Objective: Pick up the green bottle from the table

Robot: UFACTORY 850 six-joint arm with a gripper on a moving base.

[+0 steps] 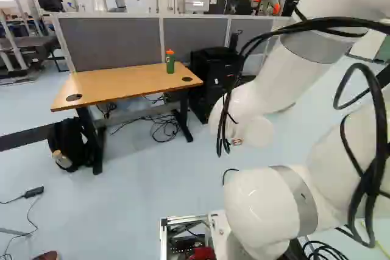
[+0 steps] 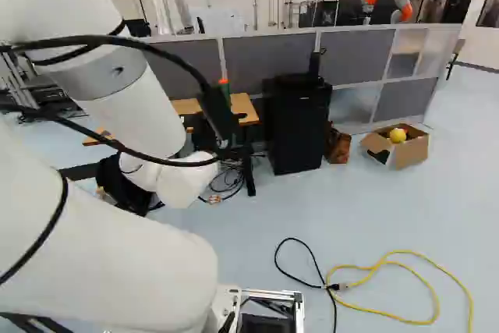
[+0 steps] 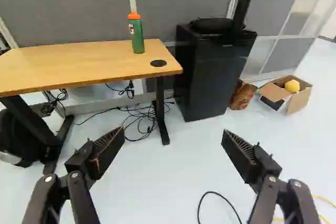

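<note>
The gripper stood wide open, holding nothing, well short of the desk. The green sports bottle was upright near the desk's far edge, ahead of the gripper, slightly off-centre, away from the black cabinet.

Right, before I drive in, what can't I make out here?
- Green bottle: lower part, right base view, behind a black part of the arm.
- Table: one end, wrist view, cut off by the edge.
- Black bag: part, wrist view, cut off by the edge.
- Yellow thing: underside, wrist view, behind the box.
</note>
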